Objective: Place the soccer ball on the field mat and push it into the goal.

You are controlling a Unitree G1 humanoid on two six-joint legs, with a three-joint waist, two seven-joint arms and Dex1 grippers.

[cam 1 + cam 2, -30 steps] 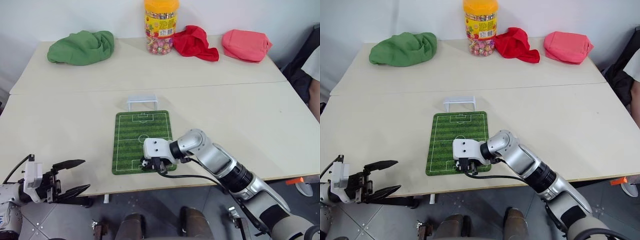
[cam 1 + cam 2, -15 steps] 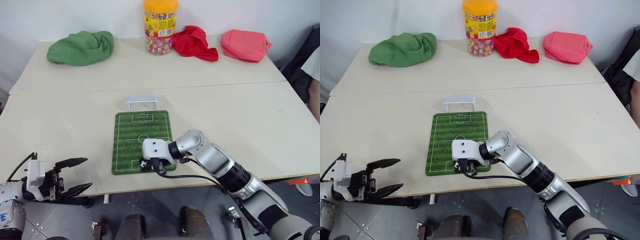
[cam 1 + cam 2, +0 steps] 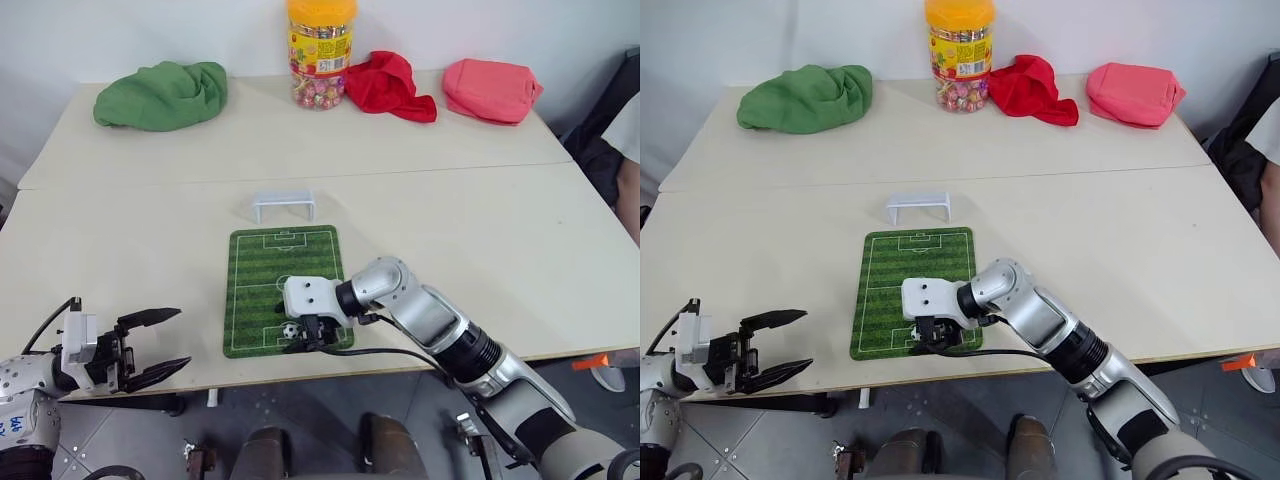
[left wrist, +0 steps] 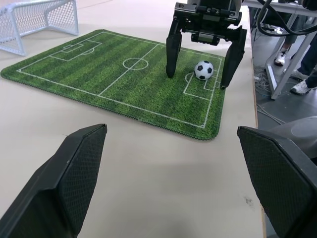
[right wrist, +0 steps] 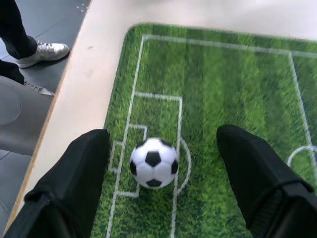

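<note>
Right end effector [image 4: 204, 57] agape astride soccer ball [image 4: 203, 70]

Soccer ball [image 5: 154, 163]: tiny, white with black patches, sits on the field mat [image 3: 262, 270] in the near penalty area, by the small box lines. It's between the right gripper [image 4: 204, 58] jaws, which stand wide apart, clear gap to each finger, no contact. Field mat: flat green rectangle, rounded corners, striped grass print, white pitch lines, lying flat under the jaws. Goal [image 3: 283, 204]: small white frame with netting, upright just off the mat's far short edge, well apart from the jaws, mouth facing the mat.
</note>
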